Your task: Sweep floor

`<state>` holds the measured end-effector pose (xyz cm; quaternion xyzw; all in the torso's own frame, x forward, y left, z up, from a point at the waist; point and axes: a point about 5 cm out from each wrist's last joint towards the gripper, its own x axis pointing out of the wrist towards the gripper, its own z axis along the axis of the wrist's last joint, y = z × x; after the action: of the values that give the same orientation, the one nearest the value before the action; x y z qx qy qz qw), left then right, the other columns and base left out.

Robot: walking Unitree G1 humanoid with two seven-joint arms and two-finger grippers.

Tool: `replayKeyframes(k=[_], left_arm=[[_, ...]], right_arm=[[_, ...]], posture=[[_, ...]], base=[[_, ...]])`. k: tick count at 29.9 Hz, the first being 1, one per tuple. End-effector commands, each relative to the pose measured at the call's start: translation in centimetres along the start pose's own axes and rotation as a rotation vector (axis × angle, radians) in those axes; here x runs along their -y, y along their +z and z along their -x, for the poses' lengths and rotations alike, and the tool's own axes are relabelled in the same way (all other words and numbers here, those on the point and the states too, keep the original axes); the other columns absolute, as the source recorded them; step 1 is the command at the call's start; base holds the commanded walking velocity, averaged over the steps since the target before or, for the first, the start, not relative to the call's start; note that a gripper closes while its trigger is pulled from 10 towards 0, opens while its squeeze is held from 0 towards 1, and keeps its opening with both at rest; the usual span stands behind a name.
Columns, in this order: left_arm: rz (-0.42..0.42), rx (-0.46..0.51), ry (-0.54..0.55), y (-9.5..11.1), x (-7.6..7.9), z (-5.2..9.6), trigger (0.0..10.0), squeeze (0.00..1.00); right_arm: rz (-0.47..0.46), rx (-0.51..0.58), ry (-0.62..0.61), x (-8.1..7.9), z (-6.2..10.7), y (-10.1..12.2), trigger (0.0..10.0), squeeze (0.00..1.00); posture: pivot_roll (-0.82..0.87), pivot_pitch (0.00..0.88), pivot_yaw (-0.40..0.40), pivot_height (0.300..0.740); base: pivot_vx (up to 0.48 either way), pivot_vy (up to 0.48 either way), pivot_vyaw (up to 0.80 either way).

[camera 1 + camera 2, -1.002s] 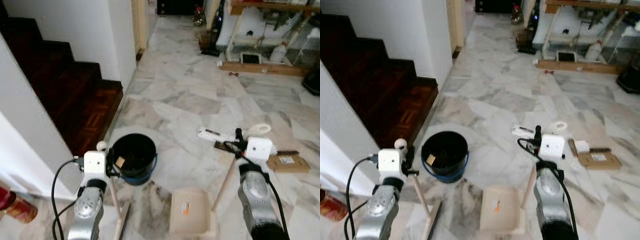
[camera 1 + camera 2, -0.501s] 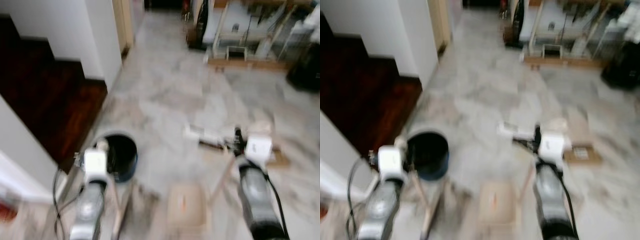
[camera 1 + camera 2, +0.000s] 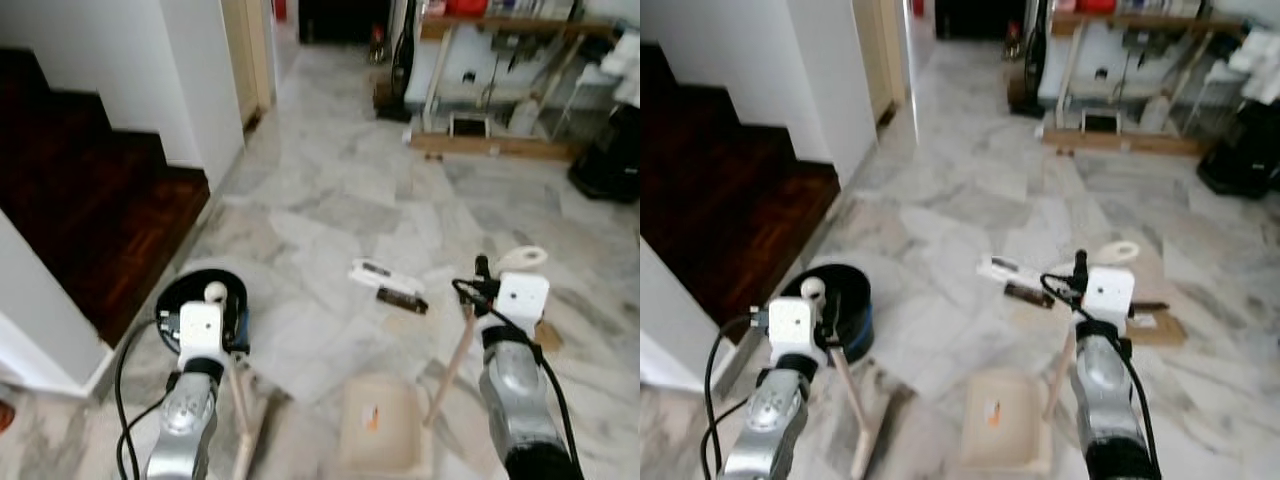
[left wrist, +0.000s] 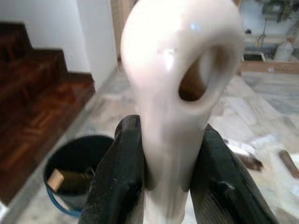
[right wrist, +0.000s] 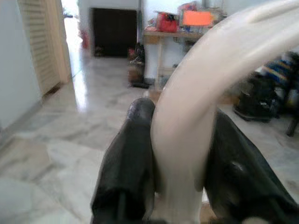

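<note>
The blur clears and the view has swung: the robot has shuffled on across the marble floor (image 3: 330, 190), so the whole scene sits differently from a second ago, with the black bucket (image 3: 185, 300) now tucked close by its left arm near the foot of the dark stairs (image 3: 90, 230). That is the camera moving, not the things. The left gripper (image 4: 163, 177) has its jaws clamped on the cream handle of the broom (image 3: 238, 400), whose stick slants down to the floor just beside the bucket. The right gripper (image 5: 180, 177) has its jaws pinched on the curved handle of the dustpan (image 3: 378, 428), and the pan lies flat on the floor between the two arms. Ahead of the pan lies the rubbish: a white packet (image 3: 385, 274), a dark bar (image 3: 402, 300) touching it, and a flat brown card (image 3: 1155, 325) by the right arm. I judge it has walked up to the litter and the sweeping stroke is not yet begun.
</note>
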<state>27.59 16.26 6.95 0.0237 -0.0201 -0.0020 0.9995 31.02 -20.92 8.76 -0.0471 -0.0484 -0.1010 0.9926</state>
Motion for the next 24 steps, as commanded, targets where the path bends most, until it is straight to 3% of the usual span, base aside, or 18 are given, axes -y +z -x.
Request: replayKeyframes(k=[1,24], left_arm=[[-0.008,0.040,-0.002,0.84,-0.14,-0.36,10.0,0.00],[0.003,0.070,-0.019,1.59,-0.05,-0.99,10.0,0.00]], right_arm=[[-0.004,0.054,-0.005,0.07,-0.68,1.27,10.0,0.00],[-0.018,0.064,0.015,-0.69,-0.96,1.52,10.0,0.00]], posture=[[0.01,0.000,-0.007,0.740],[0.02,0.000,-0.007,0.740]], base=[[0.000,-0.255,0.00],[0.000,0.000,0.00]])
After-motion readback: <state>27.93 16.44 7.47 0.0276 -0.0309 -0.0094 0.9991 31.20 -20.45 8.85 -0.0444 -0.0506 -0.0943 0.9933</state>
